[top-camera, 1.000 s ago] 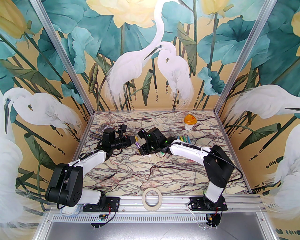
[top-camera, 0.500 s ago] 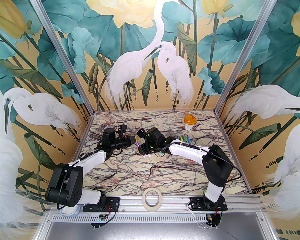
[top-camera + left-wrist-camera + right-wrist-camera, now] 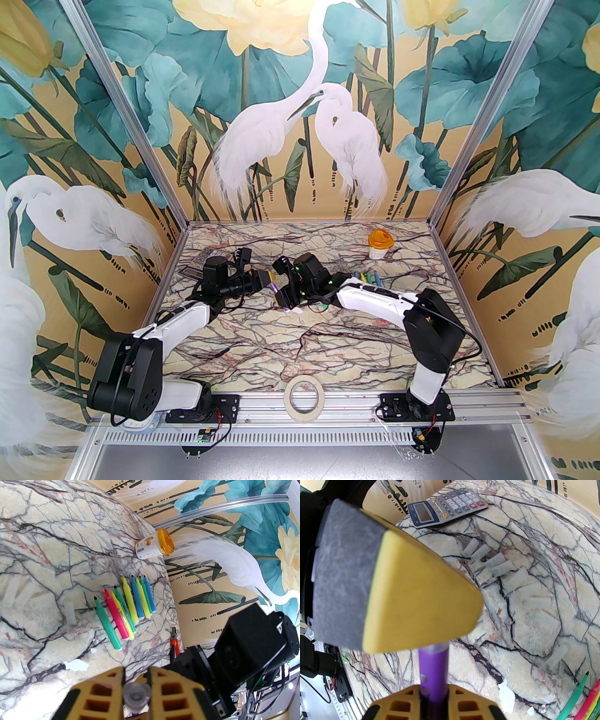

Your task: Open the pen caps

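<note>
The table (image 3: 300, 337) is a flat slab patterned like cream marble with dark, branching veins. Near its middle in the top view, the two black-and-white arms meet. The left gripper (image 3: 137, 679), with yellow honeycombed fingers, is clenched on a clear cap (image 3: 136, 694), a round see-through tube seen end-on at the bottom centre of the left wrist view. The right gripper (image 3: 434, 691), at the bottom centre of its wrist view, grips the smooth purple pen (image 3: 433, 665), which runs straight up under the left gripper's grey-padded yellow finger. Whether the cap is still seated cannot be told.

A flat grey calculator (image 3: 447, 505) lies at the upper centre of the right wrist view. A ring of pale tape (image 3: 303, 393) sits at the lower centre of the top view. A white jar (image 3: 152, 545) with a translucent orange lid stands at the table's far edge, its contents hidden. Nine pens (image 3: 126, 606), green, pink, yellow and blue, lie uncapped side by side. The loose caps (image 3: 499, 566), frosted short tubes, form a curved row below the calculator
</note>
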Robot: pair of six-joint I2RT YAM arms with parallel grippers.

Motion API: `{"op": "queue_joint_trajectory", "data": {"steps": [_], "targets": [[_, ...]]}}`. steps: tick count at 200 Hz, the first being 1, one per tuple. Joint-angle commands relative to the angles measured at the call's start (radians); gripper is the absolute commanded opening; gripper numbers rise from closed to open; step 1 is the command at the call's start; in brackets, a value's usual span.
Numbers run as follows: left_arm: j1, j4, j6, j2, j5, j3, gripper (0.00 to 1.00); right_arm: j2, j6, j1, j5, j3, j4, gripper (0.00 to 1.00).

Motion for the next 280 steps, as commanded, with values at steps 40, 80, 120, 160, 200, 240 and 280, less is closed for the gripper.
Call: {"op": "queue_joint_trajectory", "data": {"steps": [40,80,120,160,200,240,280], "targets": [[-0.003,-0.120,0.025,-0.057,-0.107,0.075,0.00,-0.093,-0.038,0.001,-0.016,-0.178,0.009,0.00],[-0.003,-0.117,-0.007,-0.038,-0.129,0.105,0.00,-0.143,-0.060,0.001,-0.015,-0.252,0.017,0.00],[-0.003,-0.101,-0.029,-0.022,-0.155,0.113,0.00,-0.160,-0.054,-0.003,0.020,-0.286,0.021,0.00],[-0.004,-0.205,0.003,0.001,-0.203,0.148,0.00,-0.187,0.034,-0.068,0.074,-0.370,0.126,0.00],[-0.022,-0.320,0.089,0.013,-0.321,0.146,0.00,-0.142,0.043,-0.107,0.225,-0.322,0.035,0.00],[-0.109,-0.534,0.218,0.098,-0.485,0.262,0.00,-0.088,0.090,-0.111,0.318,-0.282,0.001,0.00],[-0.157,-0.599,0.257,0.188,-0.540,0.334,0.00,-0.024,0.128,-0.111,0.379,-0.217,-0.059,0.00]]}}
